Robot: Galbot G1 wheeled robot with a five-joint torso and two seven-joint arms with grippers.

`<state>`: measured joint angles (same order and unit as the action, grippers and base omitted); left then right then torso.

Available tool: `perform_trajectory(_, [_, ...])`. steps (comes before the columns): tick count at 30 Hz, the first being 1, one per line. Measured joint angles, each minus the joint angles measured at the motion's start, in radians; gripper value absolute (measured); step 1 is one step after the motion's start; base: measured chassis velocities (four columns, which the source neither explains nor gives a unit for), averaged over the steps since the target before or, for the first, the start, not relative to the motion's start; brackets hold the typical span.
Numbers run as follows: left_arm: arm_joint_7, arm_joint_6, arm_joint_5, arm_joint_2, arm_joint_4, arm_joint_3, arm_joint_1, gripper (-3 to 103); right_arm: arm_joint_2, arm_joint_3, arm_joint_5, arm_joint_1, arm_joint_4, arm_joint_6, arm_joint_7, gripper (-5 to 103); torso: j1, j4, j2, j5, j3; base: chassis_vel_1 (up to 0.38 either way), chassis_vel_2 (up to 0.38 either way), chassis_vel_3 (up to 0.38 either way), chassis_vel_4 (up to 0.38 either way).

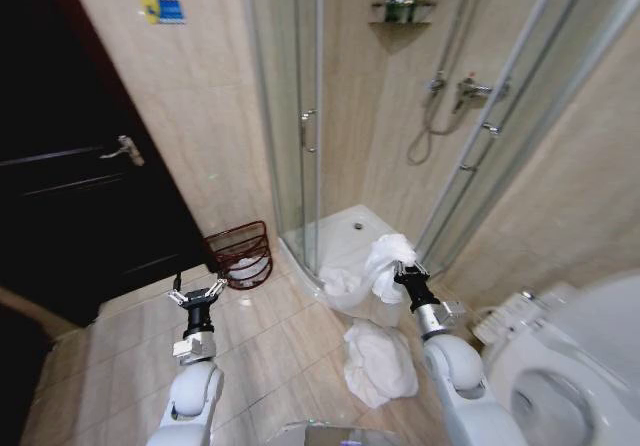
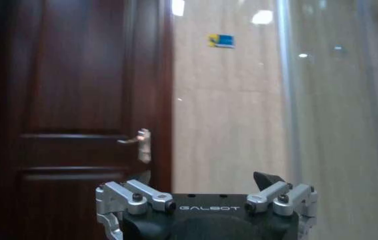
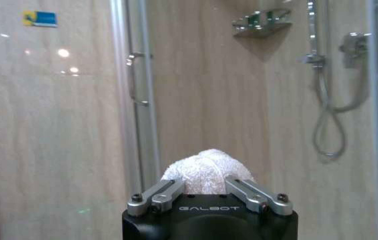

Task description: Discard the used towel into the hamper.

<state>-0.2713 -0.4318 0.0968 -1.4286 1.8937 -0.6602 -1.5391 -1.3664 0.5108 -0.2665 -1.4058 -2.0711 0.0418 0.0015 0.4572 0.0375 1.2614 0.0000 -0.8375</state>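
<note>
Head view: my right end effector (image 1: 408, 270) is pinching the soft, light towel (image 1: 385, 264) by a bunched fold; the hamper (image 1: 240, 253) is waiting; my left end effector (image 1: 197, 294) is hovering open, empty.

White towel (image 1: 388, 256), dark reddish-brown wire hamper (image 1: 240, 254), beige tiled floor (image 1: 270, 346)

Left gripper (image 1: 197, 295) spread, right gripper (image 1: 407, 270) clamped
</note>
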Motion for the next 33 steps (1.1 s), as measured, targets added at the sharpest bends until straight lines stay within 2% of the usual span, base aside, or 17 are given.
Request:
perform_trajectory(9, [-0.006, 0.022, -0.002, -0.012, 0.057, 0.019, -0.027, 100, -0.011, 0.052, 0.001, -0.037, -0.03, 0.005, 0.006, 7, 0.0, -0.0007, 0.0, 0.0001, 0.0, 0.028, 0.021, 0.015, 0.015])
perform_trajectory(16, [0.016, 0.041, 0.002, -0.02, 0.1, 0.018, -0.069, 100, 0.021, 0.076, -0.014, -0.07, -0.059, 0.005, 0.027, 7, 0.0, -0.0006, 0.0, 0.0, 0.0, 0.0, 0.0, 0.0, 0.0])
perform_trajectory(21, [0.043, 0.098, 0.039, -0.012, 0.168, 0.008, -0.1, 100, 0.027, 0.082, -0.034, -0.08, -0.09, 0.006, 0.036, 7, 0.0, -0.0005, 0.0, -0.0002, 0.0, 0.0, 0.0, 0.0, 0.0])
perform_trajectory(23, [0.05, 0.139, 0.06, 0.014, 0.215, 0.009, -0.113, 100, 0.015, 0.085, -0.05, -0.075, -0.099, 0.011, 0.043, 7, 0.0, -0.0005, 0.0, 0.0001, 0.0, 0.0, 0.0, 0.0, 0.0])
perform_trajectory(27, [0.051, 0.171, 0.067, 0.024, 0.246, 0.014, -0.11, 100, 0.001, 0.086, -0.049, -0.072, -0.106, 0.011, 0.044, 7, 0.0, -0.0005, 0.0, 0.0, 0.0, 0.0, 0.0, 0.0, 0.0])
perform_trajectory(33, [0.059, 0.179, 0.064, 0.019, 0.252, 0.026, -0.103, 100, -0.002, 0.086, -0.034, -0.075, -0.115, 0.004, 0.04, 7, 0.0, -0.0004, 0.0, 0.0, 0.0, 0.028, 0.011, -0.016, -0.031])
